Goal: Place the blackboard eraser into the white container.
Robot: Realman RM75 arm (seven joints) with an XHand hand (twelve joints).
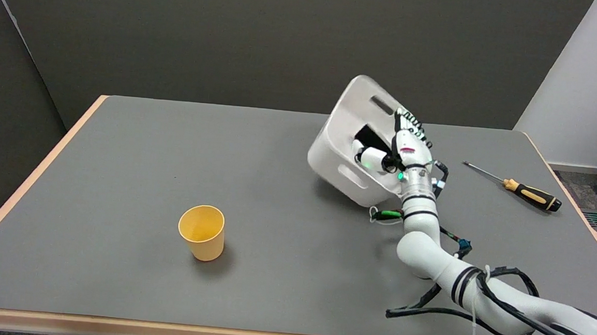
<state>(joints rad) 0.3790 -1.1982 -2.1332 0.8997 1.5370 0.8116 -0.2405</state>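
The right hand (400, 150) reaches into the tipped white container (349, 139) — grasp unclear (eraser likely inside) — which could topple over.

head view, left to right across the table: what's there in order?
Yellow paper cup → white container, tilted, gripped by the right hand → screwdriver with a black-and-orange handle.

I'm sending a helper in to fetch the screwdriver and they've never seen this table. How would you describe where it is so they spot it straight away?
Start at the grey table and go to its far right corner, beyond the white arm and the tilted white container. The screwdriver lies flat there by itself, near the right edge. It is the only thin tool, with a metal shaft and an orange-and-black handle, unlike the yellow cup on the left.
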